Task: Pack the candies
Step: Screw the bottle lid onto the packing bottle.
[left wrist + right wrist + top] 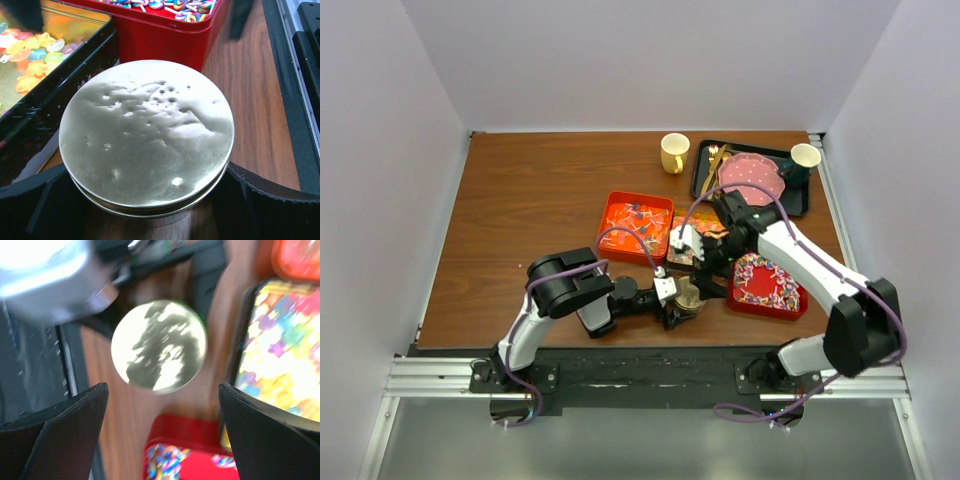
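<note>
At the left of the overhead view, the left arm reaches in along the near edge of the table (520, 200). Its left gripper (679, 300) has arrived at the round tin (690, 294), low in the centre. From the left wrist, that tin's dented metal lid fills the picture, and it stands upright on the wood. The black fingers (45, 205) are spread wide, tips right up against its near rim on either side. Clamped or merely touching? I cannot tell.

Up and left of the round tin sits the orange tray (616, 205), carrying the orange-red candies (638, 220). Next along is the black tin (75, 90), glossy gummies (27, 47) inside, just beside the round tin.

Centre frame now: the right gripper (705, 258) hangs above the black tin and the round tin. Its own camera is blurred, but the jaws are plainly wide apart with nothing between them, and the round tin shows below.

Right of centre is the red tray (760, 308), with striped lollipops around a bare middle. From the left wrist its wall stands close behind the round tin.

Upper right, well apart from all this, are a yellow mug (674, 153) and a black tray (802, 205). That tray bears a pink dotted plate (752, 178) and a cup (805, 157).
</note>
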### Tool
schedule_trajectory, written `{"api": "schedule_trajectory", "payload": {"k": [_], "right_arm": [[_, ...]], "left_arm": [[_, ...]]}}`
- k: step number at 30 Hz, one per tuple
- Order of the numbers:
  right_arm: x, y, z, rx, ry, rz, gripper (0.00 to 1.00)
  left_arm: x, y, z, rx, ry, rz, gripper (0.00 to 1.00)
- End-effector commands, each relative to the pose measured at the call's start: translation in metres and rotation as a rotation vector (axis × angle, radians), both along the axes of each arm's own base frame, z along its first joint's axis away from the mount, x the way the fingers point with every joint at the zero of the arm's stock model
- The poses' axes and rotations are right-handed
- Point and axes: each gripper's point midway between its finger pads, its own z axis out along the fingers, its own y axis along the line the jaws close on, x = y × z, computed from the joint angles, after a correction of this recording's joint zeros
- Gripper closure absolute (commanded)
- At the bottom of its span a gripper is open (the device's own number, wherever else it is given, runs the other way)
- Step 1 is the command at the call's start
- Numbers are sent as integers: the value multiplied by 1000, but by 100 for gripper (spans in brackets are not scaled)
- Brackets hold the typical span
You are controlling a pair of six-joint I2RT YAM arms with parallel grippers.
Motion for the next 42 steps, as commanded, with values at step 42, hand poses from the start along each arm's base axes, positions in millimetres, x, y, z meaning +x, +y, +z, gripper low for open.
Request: {"api": "schedule_trajectory", "payload": {"k": [42], "right_arm": [[-23, -24, 15, -11, 79, -71, 8]], "left_arm": [[8, 20, -52, 106, 143, 45, 100]]}}
